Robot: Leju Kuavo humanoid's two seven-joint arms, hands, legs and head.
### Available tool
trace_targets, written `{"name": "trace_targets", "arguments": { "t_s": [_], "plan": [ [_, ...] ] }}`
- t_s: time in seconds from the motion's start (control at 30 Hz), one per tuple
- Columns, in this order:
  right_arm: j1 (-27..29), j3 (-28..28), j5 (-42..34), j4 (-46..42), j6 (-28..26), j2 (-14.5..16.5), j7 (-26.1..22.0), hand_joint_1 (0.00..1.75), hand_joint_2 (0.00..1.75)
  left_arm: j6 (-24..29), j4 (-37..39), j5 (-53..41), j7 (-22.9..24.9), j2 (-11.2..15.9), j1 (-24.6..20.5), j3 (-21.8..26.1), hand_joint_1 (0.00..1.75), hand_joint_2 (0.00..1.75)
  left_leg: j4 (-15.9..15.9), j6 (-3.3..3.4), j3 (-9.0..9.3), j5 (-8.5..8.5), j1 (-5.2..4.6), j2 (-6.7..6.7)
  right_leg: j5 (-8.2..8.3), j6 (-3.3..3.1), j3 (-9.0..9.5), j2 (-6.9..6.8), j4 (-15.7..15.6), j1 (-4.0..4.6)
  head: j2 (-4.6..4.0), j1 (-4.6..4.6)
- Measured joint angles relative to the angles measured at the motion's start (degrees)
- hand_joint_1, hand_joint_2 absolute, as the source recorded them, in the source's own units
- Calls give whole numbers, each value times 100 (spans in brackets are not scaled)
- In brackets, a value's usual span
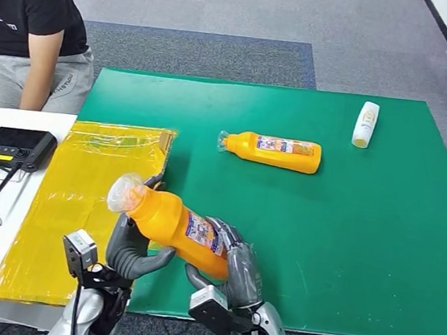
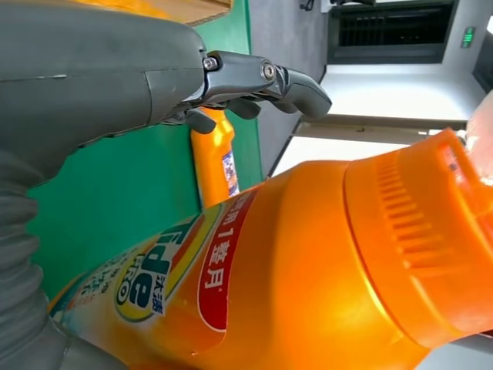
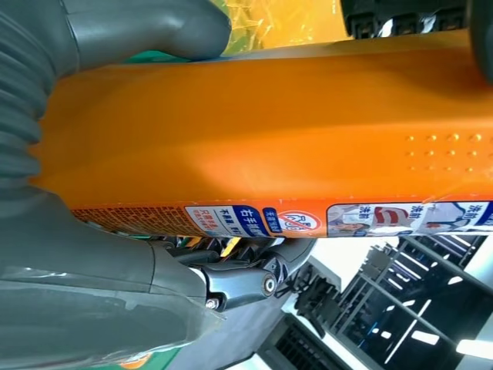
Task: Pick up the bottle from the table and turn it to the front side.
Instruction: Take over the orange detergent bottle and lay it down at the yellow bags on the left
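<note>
Spanning both robot hands, bottle (image 1: 172,225) (tilted): left robot hand (image 1: 132,250) and right robot hand (image 1: 237,270) gripping it.

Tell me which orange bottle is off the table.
The near orange bottle, gripped by the left hand and right hand. The other orange bottle lies flat on the green mat.

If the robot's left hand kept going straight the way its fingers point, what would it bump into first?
Probably the other orange bottle lying on the green mat. In the left wrist view it sits just past the left hand's fingers, though depth is hard to judge. The hand now holds its own bottle.
</note>
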Motion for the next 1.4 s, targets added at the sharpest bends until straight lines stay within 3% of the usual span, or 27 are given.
{"name": "trace_targets", "arguments": {
  "t_s": [0.53,0.57,0.67,0.7,0.93,0.97,1.07,1.1,1.17,1.4],
  "plan": [
    [-261,121,643,377,-441,16,164,175,175,-251,50,45,-16,-15,-221,-256,0,175,0,0,-1,0,0,0,0,0,0,0,0,0,0,0],
    [-276,127,653,403,-443,17,166,175,175,-235,50,32,-16,-15,-227,-260,23,175,0,0,-1,0,0,0,0,0,0,0,0,0,0,0],
    [-301,137,664,457,-445,24,168,175,175,-196,51,11,-16,-15,-239,-266,154,175,0,0,-1,0,0,0,0,0,-1,0,0,0,-1,0],
    [-309,138,667,469,-445,27,168,175,175,-192,53,11,-16,-15,-242,-267,175,175,0,0,-1,0,0,0,0,0,-1,0,0,0,-1,0],
    [-367,150,666,538,-432,33,166,175,175,-179,75,-63,-79,-15,-271,-272,175,175,0,0,-1,0,0,0,0,0,-1,0,0,0,0,0],
    [-370,153,663,544,-434,33,164,163,175,-173,76,-68,-84,-15,-273,-272,175,175,0,0,-1,0,0,0,0,0,-1,0,0,0,0,0],
    [-371,170,632,556,-444,41,155,40,175,-158,79,-75,-91,-17,-290,-272,175,175,0,0,-1,0,0,0,0,0,-1,0,0,0,0,0],
    [-370,178,614,560,-448,48,145,7,175,-152,80,-88,-97,-17,-303,-272,175,175,0,0,-1,0,0,0,0,0,-1,0,0,0,0,0],
    [-370,193,583,566,-454,63,112,0,175,-136,85,-139,-110,-16,-330,-275,175,175,0,0,-1,0,0,0,0,0,0,0,0,0,0,0],
    [-370,222,524,573,-497,119,37,0,175,-65,127,-220,-121,-8,-340,-283,175,175,0,0,-1,0,0,0,0,0,-2,0,0,0,0,0]
  ]
}}
